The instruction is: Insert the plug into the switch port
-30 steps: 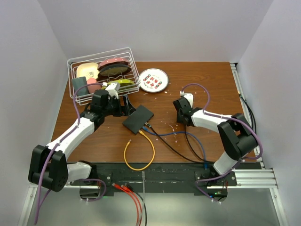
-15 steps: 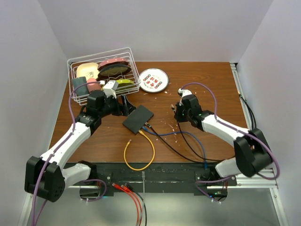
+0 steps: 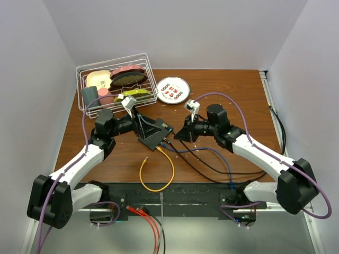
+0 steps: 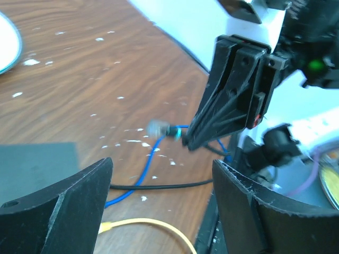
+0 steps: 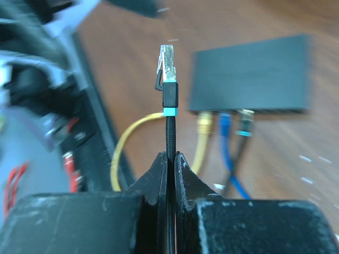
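Observation:
The flat black switch box (image 3: 158,136) lies at mid table. In the right wrist view the box (image 5: 251,74) shows its port row (image 5: 228,111) along the near edge, with a yellow plug (image 5: 204,123), a blue plug (image 5: 224,123) and a black plug (image 5: 245,124) seated in it. My right gripper (image 3: 178,135) is shut on a black cable just behind a clear plug (image 5: 167,62), held off the box's port edge. The same plug (image 4: 158,128) shows in the left wrist view. My left gripper (image 3: 142,123) hovers at the box's far left side, jaws wide open and empty (image 4: 159,211).
A white wire basket (image 3: 85,71) of dishes stands at the back left, with a patterned plate (image 3: 173,90) beside it. A yellow cable loop (image 3: 156,172), a blue cable (image 3: 204,151) and black cables (image 3: 212,166) trail from the box toward the near edge.
My right arm has swung left and brought the plug from mid right up close to the box. My left gripper has shifted right, onto the box's far left side.

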`<state>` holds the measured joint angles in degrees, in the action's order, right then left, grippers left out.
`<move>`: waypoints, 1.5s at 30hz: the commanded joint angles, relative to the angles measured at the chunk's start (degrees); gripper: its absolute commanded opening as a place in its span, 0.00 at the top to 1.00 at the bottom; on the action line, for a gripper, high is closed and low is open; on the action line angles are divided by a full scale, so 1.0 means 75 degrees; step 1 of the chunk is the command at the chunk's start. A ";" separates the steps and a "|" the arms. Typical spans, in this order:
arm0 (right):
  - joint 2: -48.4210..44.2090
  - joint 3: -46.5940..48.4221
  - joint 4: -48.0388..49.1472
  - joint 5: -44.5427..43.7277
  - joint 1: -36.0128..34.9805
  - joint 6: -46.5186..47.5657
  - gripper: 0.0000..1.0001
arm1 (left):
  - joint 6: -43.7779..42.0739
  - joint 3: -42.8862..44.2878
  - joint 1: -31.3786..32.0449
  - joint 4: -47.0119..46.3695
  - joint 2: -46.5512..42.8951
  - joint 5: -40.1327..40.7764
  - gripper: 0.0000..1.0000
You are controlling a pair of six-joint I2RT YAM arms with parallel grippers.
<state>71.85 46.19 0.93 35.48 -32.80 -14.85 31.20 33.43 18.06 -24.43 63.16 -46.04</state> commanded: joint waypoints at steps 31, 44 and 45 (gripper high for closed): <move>-0.0311 0.0555 0.0158 0.0683 -0.0690 0.0070 1.00 | 0.0200 0.0019 0.0545 -0.1303 0.0403 -0.0741 0.47; -0.0381 0.0591 -0.0100 0.0589 -0.0690 0.0269 1.00 | -0.0024 0.0007 0.0544 -0.0962 0.0286 -0.0107 0.79; -0.0358 0.0568 -0.0100 0.0589 -0.0690 0.0269 1.00 | 0.0000 -0.0004 0.0544 -0.1020 0.0286 -0.0119 0.83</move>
<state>70.78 48.31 -0.62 38.83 -37.80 -13.67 32.47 32.84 22.22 -31.18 66.22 -49.04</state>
